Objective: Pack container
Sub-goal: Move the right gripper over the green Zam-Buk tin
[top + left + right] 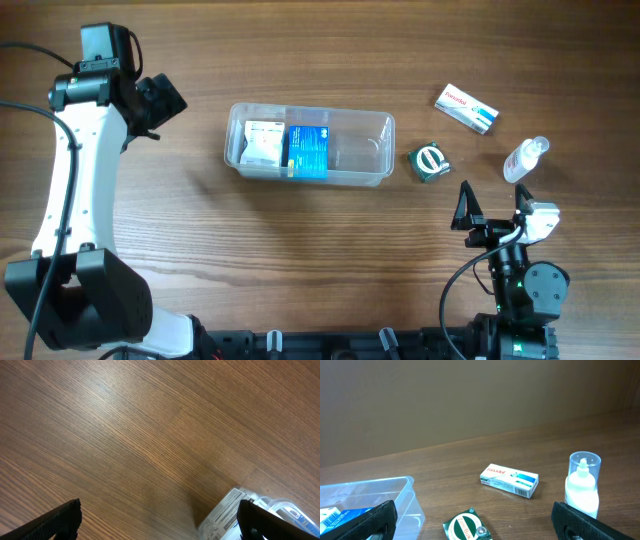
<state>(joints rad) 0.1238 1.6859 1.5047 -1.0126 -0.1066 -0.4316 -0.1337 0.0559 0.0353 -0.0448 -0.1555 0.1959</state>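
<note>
The clear plastic container (375, 150) lies in the middle of the table. It holds a white box (263, 143) at its left end and a blue box (309, 150) beside it. The container's end also shows in the left wrist view (280, 507) and in the right wrist view (400, 497). My left gripper (160, 103) is open and empty, left of the container. My right gripper (493, 205) is open and empty, below a green box (431, 161), a white and blue box (466, 108) and a small white bottle (525, 158).
In the right wrist view the green box (468, 525) lies between my fingers, the white and blue box (510, 480) farther back and the bottle (582, 485) at the right. The right half of the container holds nothing.
</note>
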